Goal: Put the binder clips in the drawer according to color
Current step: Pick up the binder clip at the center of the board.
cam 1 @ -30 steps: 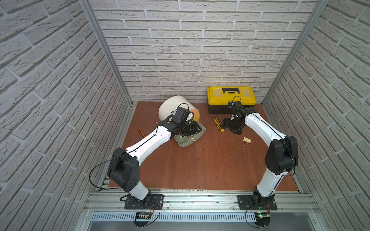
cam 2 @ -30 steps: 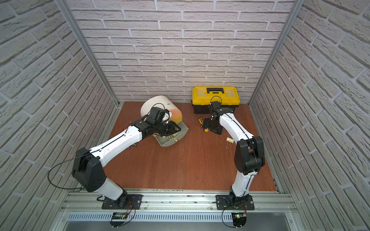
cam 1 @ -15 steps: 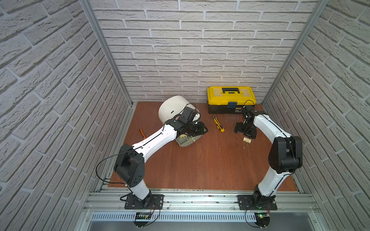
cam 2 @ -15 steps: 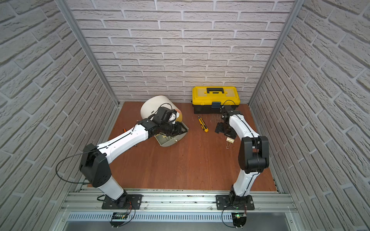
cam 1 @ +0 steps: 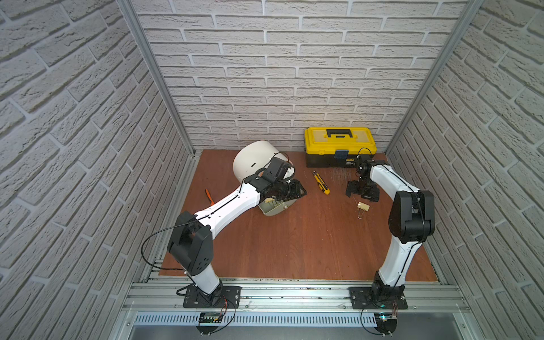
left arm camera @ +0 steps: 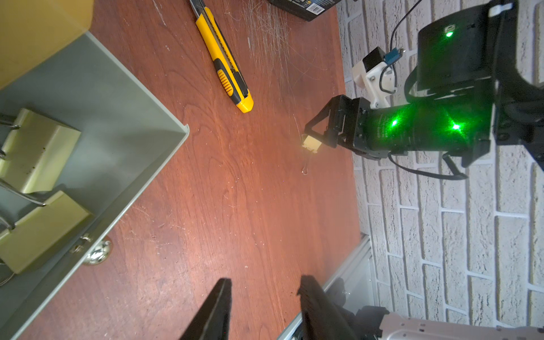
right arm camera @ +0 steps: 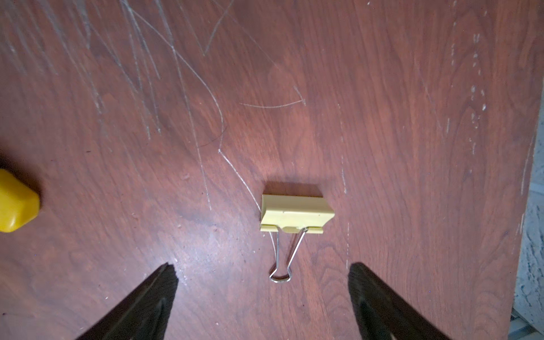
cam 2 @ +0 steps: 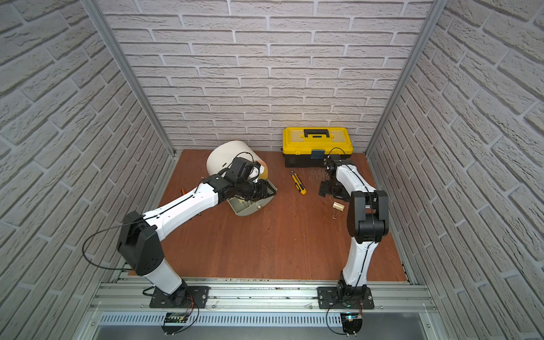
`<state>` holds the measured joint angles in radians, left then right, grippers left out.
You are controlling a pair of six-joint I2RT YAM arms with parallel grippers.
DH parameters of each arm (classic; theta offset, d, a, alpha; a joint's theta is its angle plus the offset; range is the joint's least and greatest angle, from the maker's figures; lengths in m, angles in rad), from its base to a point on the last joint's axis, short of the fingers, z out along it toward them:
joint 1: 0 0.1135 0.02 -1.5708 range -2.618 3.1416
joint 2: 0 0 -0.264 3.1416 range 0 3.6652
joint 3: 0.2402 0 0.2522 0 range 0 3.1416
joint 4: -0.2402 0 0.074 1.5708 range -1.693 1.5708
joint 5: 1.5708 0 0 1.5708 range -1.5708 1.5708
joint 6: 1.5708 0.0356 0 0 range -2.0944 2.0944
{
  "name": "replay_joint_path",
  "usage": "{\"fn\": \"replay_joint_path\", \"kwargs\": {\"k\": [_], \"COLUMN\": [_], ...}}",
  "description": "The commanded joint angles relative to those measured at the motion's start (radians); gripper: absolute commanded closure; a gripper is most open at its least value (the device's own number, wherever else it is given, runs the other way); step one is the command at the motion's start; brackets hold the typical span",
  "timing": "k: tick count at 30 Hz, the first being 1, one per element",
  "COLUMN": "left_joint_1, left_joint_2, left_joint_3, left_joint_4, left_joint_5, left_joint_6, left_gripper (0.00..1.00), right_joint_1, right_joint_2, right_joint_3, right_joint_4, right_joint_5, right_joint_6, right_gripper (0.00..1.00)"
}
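Note:
One pale yellow binder clip point(cam 1: 363, 206) point(cam 2: 338, 206) point(right arm camera: 295, 213) lies flat on the wooden table, its wire handle pointing to the front, away from my right gripper point(right arm camera: 262, 268). That gripper point(cam 1: 361, 192) hovers just above and behind the clip, open wide, touching nothing. The white round-topped drawer cabinet point(cam 1: 256, 159) stands at the back left with its grey drawer point(left arm camera: 117, 117) pulled out. Two pale yellow clips point(left arm camera: 38, 147) point(left arm camera: 44, 229) lie inside it. My left gripper point(cam 1: 300, 191) point(left arm camera: 263, 287) is beside the open drawer, open and empty.
A yellow-black utility knife point(cam 1: 321, 183) point(left arm camera: 223, 59) lies between the drawer and the right gripper. A yellow-black toolbox point(cam 1: 340, 145) stands against the back wall. A small orange tool point(cam 1: 209, 196) lies by the left wall. Brick walls enclose three sides.
My right gripper has moved right from beside the knife to over the yellow clip and opened wider. The left arm has shifted slightly right over the grey drawer.

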<state>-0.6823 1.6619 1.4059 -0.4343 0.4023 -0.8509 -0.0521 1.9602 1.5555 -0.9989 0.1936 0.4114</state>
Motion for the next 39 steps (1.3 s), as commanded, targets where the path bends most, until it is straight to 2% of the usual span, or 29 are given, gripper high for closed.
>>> {"fn": "replay_joint_path", "kwargs": {"k": [1, 8, 15, 22, 39], "left_joint_1": [-0.005, -0.005, -0.005, -0.006, -0.009], "left_joint_2": [-0.013, -0.017, -0.027, -0.033, -0.06], "left_joint_3": [0.01, 0.012, 0.011, 0.011, 0.005], "left_joint_4": [0.008, -0.007, -0.023, -0.036, -0.052], "left_joint_5": [0.007, 0.009, 0.003, 0.0, -0.023], "left_joint_6": [0.021, 0.023, 0.024, 0.026, 0.024], "left_gripper": [0.57, 0.57, 0.57, 0.57, 0.57], "right_joint_1": [-0.03, -0.078, -0.094, -0.104, -0.108], "right_joint_2": [0.011, 0.044, 0.085, 0.106, 0.072], "right_joint_3": [-0.006, -0.054, -0.055, -0.045, -0.065], "right_joint_4": [-0.001, 0.039, 0.046, 0.049, 0.071], "right_joint_5": [-0.017, -0.07, -0.085, -0.092, -0.12], "right_joint_6": [-0.002, 0.031, 0.035, 0.045, 0.051], "right_gripper": [0.05, 0.11, 0.23, 0.3, 0.53]}}
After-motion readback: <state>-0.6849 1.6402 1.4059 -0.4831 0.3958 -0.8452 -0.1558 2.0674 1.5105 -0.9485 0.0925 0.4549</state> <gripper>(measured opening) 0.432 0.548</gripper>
